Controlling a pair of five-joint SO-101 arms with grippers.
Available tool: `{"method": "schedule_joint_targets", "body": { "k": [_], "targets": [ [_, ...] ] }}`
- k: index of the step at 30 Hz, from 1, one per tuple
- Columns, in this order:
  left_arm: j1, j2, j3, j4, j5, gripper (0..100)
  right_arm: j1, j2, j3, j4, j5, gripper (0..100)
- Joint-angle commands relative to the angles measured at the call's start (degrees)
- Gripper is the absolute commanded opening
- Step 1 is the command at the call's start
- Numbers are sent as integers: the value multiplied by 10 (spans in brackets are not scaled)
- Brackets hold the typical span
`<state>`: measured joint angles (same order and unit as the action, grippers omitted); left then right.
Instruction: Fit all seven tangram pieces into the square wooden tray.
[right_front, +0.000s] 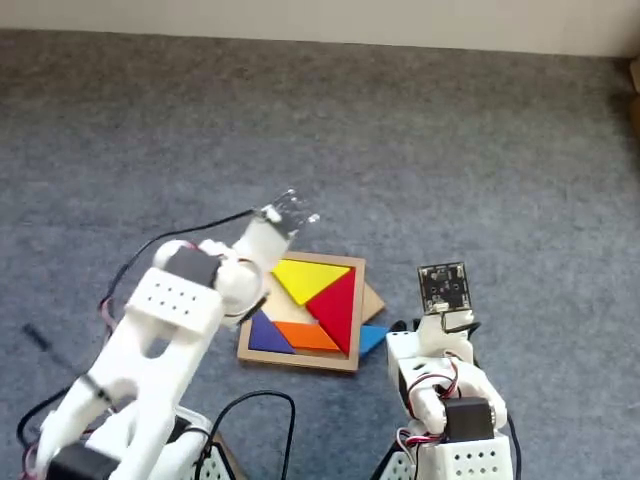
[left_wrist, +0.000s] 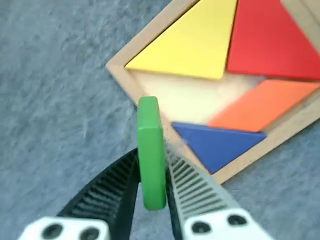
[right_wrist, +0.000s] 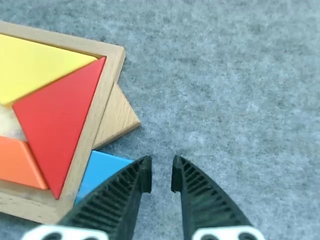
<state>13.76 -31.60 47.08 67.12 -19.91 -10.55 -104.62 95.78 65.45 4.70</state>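
Note:
The square wooden tray (right_front: 298, 359) lies on the grey carpet between the arms. It holds a yellow triangle (right_front: 305, 277), a red triangle (right_front: 340, 303), an orange piece (right_front: 308, 337) and a dark blue triangle (right_front: 265, 334). In the left wrist view a bare gap (left_wrist: 192, 100) shows between them. My left gripper (left_wrist: 151, 172) hovers above the tray's corner (left_wrist: 117, 70), shut on a green piece (left_wrist: 150, 150) held on edge. My right gripper (right_wrist: 160, 172) hangs low over the carpet beside the tray, open by a narrow gap and holding nothing, close to a light blue piece (right_wrist: 102, 170).
A plain wooden piece (right_wrist: 117, 117) juts out from the tray's right side, just behind the light blue piece (right_front: 372, 338). Black cables (right_front: 150, 255) trail around the left arm. Open carpet stretches behind and to both sides of the tray.

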Motion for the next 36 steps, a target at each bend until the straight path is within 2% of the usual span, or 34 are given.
{"method": "schedule_joint_targets", "body": {
  "k": [1,8,15,21,24,29,36],
  "targets": [
    [53,79,-79,-18,28,5,7,-6,56,-9,-3,77],
    [123,186,-114,-51,28,5,7,-6,56,-11,-3,77],
    [123,240,-109,-63,29,5,7,-6,56,-12,-3,77],
    [124,232,-93,-62,85,8,7,-6,56,-12,-3,77],
    [121,213,-95,-30,88,26,7,-6,56,-12,-3,77],
    [122,185,-89,8,89,127,7,-6,56,-12,-3,77],
    [122,178,-77,11,90,139,7,-6,56,-13,-3,77]
  ]
}}
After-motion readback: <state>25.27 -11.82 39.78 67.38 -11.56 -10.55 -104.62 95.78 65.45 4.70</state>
